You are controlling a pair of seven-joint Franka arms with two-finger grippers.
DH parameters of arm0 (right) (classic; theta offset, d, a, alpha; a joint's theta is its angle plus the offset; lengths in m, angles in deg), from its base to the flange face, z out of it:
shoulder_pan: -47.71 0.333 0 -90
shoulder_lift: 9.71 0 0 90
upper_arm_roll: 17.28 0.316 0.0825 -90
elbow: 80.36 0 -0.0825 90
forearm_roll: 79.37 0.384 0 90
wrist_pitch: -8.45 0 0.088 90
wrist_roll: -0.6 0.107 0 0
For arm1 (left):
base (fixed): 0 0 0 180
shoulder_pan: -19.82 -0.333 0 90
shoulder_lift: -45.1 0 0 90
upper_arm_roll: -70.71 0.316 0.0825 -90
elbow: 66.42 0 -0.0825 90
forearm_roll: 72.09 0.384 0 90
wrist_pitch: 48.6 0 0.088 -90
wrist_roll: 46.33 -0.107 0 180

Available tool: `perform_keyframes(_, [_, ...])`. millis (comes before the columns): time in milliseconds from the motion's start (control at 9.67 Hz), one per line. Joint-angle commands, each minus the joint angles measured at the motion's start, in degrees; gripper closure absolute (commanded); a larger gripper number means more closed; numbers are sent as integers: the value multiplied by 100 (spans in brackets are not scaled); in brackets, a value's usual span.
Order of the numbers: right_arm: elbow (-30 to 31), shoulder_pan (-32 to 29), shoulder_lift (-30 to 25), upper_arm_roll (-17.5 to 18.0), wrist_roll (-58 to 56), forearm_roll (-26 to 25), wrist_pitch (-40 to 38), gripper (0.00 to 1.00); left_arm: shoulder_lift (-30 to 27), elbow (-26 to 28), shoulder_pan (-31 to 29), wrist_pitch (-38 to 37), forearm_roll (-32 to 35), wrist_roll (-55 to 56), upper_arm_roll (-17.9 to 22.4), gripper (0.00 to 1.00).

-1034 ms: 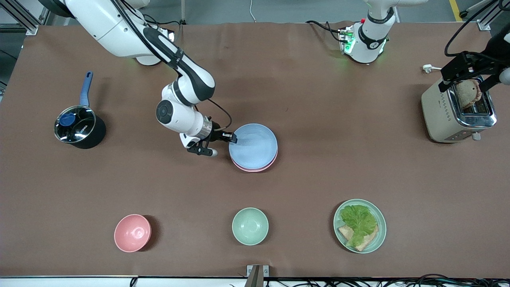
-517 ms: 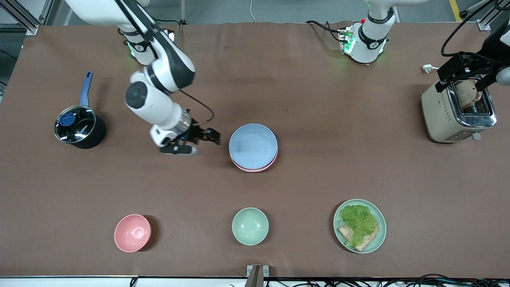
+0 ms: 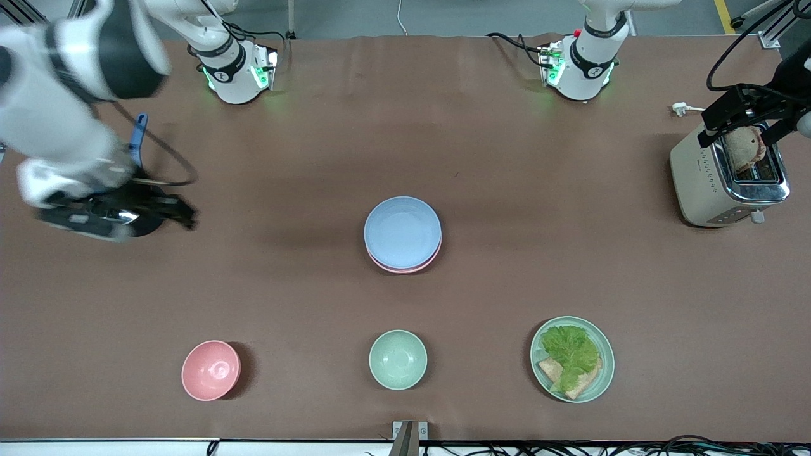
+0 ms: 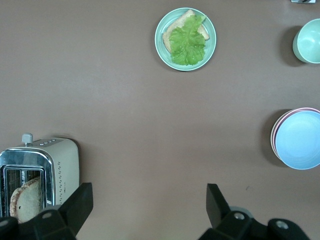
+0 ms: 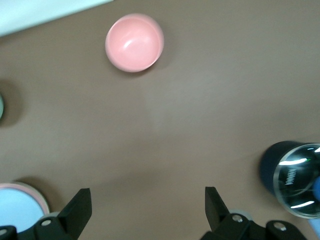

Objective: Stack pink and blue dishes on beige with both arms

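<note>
stack: light blue matte plate (image 3: pixel 402 231) on pale pink plate (image 3: pixel 405 265), mid-table | right claw (image 3: pixel 184 215) apart, over saucepan end | left claw (image 4: pixel 150 205) apart over toaster, waiting

The brown-covered table (image 3: pixel 507 158) carries a stack of round plates (image 3: pixel 403 235), a pink bowl (image 3: pixel 211 370), a mint-green bowl (image 3: pixel 398 359), a green lettuce plate (image 3: pixel 573 358), a cream toaster (image 3: pixel 728 177) and a dark lidded saucepan (image 3: pixel 142 221).

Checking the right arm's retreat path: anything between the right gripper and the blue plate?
Nothing. In the front view, only bare brown table lies between the right gripper, open over the saucepan, and the blue plate. The right wrist view shows the same bare stretch.
</note>
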Motion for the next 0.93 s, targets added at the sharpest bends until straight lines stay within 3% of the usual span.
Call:
perform_keyframes(0, [-58, 58, -340, -506, -775, -101, -542, 0, 6, 184, 27, -60, -85, -169, 43, 0])
perform_keyframes(207, [-969, 6, -306, -710, -1141, 21, -1579, 0, 15, 193, 27, -216, -41, -291, 34, 0])
perform_keyframes(828, [-1237, -12, -289, -833, -1562, 180, -2129, 0, 32, 193, 35, -244, 38, -310, 8, 0])
